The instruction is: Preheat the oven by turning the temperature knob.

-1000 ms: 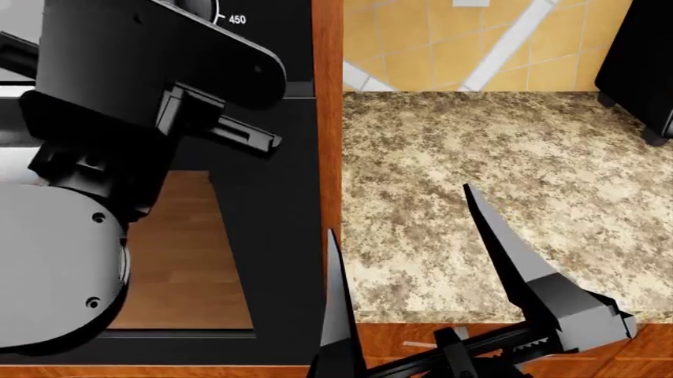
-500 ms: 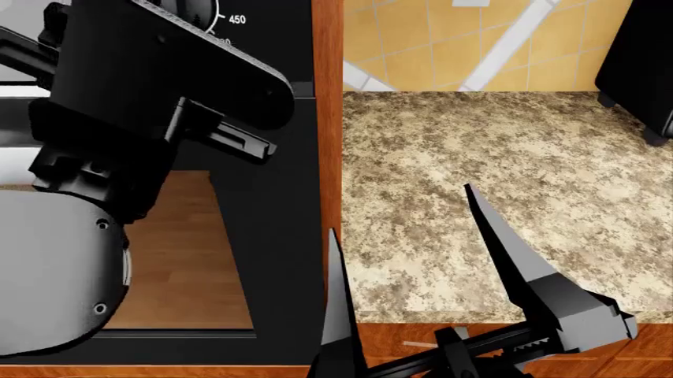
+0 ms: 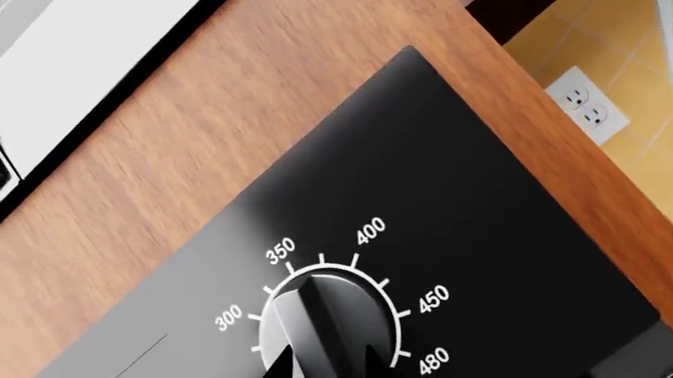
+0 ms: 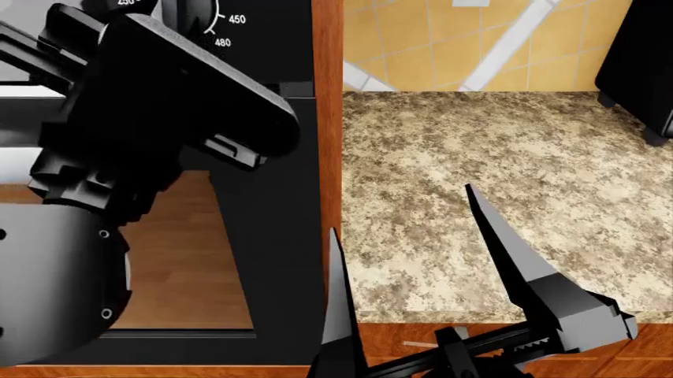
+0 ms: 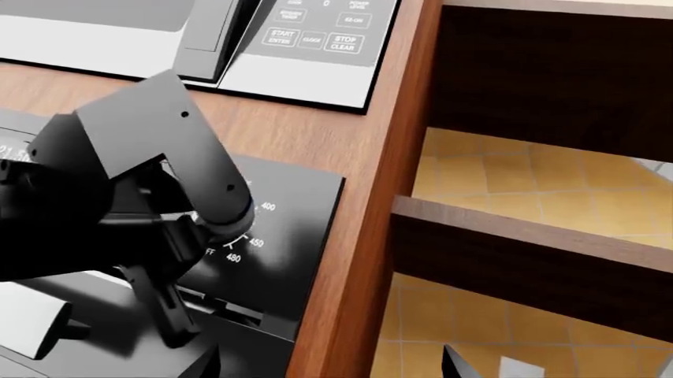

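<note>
The oven [image 4: 279,236] is black, with its glass door window [image 4: 179,260] at lower left in the head view. In the left wrist view the silver-grey temperature knob [image 3: 315,315] sits on the black panel [image 3: 462,197], ringed by white marks 300 to 480. Its narrow end lies near the 350 mark. My left gripper [image 3: 326,366] is shut on the knob, one fingertip on each side. In the head view my left arm [image 4: 147,118] hides the knob. My right gripper [image 4: 399,211] is open and empty, low beside the oven's right edge, and its tips show in the right wrist view [image 5: 328,362].
A wooden cabinet side [image 4: 327,118] runs along the oven's right edge. A granite countertop [image 4: 494,181] lies to its right, with a black appliance [image 4: 641,63] at the far right. A microwave keypad [image 5: 315,39] sits above the oven. A wall outlet [image 3: 587,106] shows.
My left wrist has rolled while holding the knob, and its body has swung down and right. The 480 mark now shows beside it. My right arm has not moved.
</note>
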You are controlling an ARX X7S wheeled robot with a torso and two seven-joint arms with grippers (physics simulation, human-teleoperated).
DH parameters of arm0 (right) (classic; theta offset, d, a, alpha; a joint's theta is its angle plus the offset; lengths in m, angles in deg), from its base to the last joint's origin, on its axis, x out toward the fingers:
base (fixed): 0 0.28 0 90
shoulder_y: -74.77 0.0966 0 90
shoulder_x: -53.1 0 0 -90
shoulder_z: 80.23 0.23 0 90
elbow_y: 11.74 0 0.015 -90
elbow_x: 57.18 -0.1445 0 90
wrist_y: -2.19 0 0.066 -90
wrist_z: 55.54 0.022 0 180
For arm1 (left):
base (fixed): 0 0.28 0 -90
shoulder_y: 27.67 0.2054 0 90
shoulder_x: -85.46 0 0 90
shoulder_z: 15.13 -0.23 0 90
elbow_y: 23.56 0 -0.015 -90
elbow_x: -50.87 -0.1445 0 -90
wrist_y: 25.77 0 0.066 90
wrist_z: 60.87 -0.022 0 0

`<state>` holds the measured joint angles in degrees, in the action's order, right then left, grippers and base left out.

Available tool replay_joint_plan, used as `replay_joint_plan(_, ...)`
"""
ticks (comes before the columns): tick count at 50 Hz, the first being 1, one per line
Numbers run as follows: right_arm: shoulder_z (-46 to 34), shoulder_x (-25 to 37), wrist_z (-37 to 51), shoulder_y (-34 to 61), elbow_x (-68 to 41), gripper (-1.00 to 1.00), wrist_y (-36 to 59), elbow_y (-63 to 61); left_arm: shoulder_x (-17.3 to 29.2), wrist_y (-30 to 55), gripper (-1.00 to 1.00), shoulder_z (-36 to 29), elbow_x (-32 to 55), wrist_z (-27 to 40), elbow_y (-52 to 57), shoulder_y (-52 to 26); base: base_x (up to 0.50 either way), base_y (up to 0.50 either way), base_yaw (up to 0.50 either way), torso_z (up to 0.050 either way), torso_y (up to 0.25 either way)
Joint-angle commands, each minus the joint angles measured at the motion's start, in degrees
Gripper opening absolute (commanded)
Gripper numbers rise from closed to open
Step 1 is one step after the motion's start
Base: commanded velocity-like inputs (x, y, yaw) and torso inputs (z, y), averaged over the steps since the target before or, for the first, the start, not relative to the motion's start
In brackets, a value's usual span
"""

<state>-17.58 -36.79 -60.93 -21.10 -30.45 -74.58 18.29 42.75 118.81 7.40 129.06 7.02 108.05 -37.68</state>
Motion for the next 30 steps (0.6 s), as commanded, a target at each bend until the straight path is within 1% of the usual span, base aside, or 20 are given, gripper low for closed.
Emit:
replay_joint_plan(1,-0.34,-0.11,-0.07,-0.02,0.38,1.00,-0.08,-0.03,-2.85,-3.55,-1.00,-1.37,1.95,-9.01,-23.45,-1.69,0.03,-0.01,-0.01,0.010,0.000)
replay_joint_plan(12,-0.34,-0.11,-0.20,0.02,0.54,1.00,-0.21,-0.03,-2.53,-0.71,-1.00,-3.59,-1.09,-9.80,-21.31,-2.99,0.01,-0.01,-0.01,0.001,0.000)
replay_joint_plan(30,-0.31,-0.11,-0.09,0.06,0.68,1.00,-0.52,-0.03,-3.47,2.65,-1.00,-7.89,-7.21,-11.19,-19.18,-4.04,0.01,-0.01,-0.01,0.002,0.000)
